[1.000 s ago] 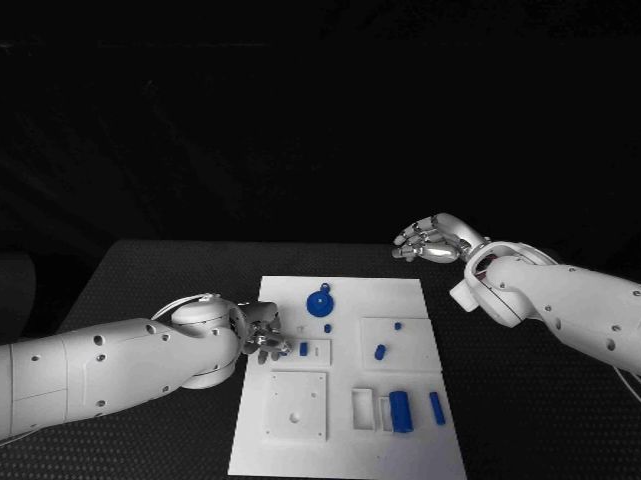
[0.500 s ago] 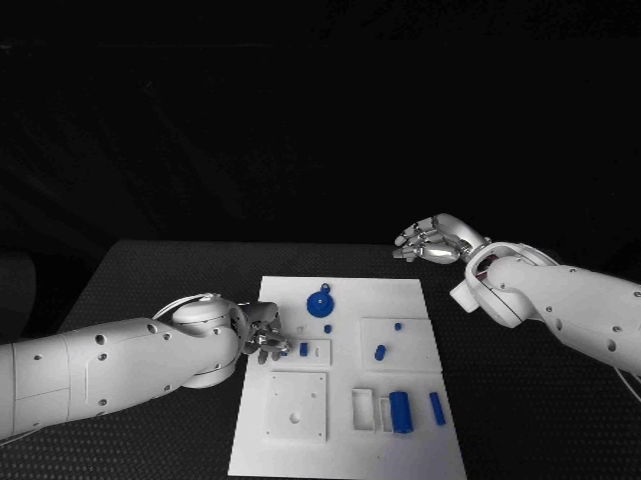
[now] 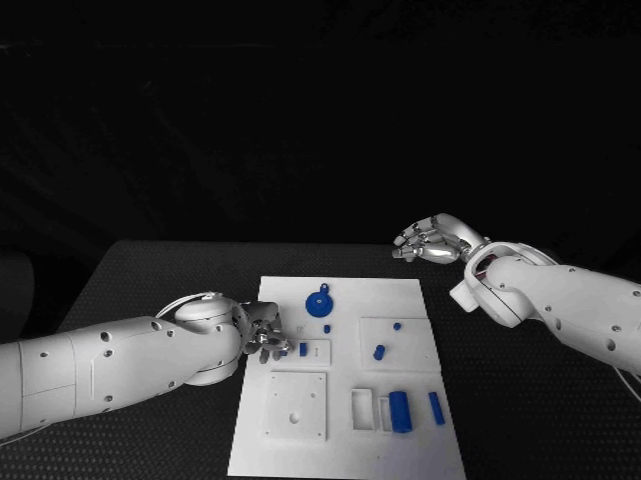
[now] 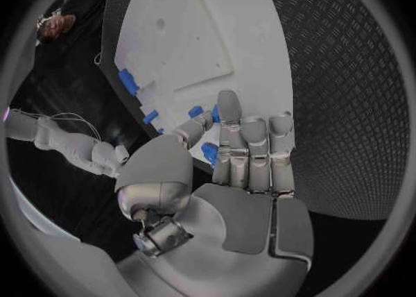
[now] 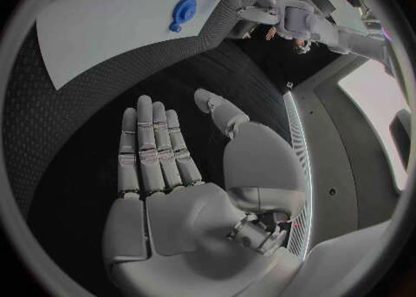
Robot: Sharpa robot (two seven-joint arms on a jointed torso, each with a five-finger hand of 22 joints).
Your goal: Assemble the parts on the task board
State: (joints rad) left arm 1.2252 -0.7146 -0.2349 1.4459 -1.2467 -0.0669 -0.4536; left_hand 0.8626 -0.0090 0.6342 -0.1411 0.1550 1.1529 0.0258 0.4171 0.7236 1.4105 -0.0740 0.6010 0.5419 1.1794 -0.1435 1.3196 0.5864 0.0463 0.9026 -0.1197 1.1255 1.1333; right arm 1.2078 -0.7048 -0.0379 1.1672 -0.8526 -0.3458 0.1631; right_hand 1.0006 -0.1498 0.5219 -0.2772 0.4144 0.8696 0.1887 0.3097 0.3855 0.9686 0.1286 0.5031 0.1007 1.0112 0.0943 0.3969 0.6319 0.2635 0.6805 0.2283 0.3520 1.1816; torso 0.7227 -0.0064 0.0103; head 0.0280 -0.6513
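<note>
The step in hand looks like the picking or seating of a small blue peg (image 3: 304,349) that sits in the raised white block on the left part of the task board (image 3: 407,292). The left hand (image 3: 263,338) hovers at the board's left edge, its fingertips (image 4: 229,103) just beside that peg; in the left wrist view the fingers lie side by side and nearly straight, the thumb reaches across toward them, and small blue pieces show between thumb and fingers. Whether the hand grips the peg or merely touches it, I cannot tell.

The other parts lie spread over the board: a blue round disc with a tab (image 3: 319,301) near the far end, a short blue pin (image 3: 381,351) on the right-hand block, and a thick blue cylinder (image 3: 401,411) with a thinner blue bar (image 3: 437,407) beside it near the white rectangular frame (image 3: 363,408) at the near end. A square white plate with a hole (image 3: 297,405) lies at the near left.

The next move probably calls for a fine pinch on the peg and a straight vertical motion, since the peg stands up from a flat block with no walls around it.

The right hand (image 3: 433,239) is raised beyond the board's far right corner, well apart from every part; in the right wrist view its fingers are stretched flat with the thumb apart, holding nothing
</note>
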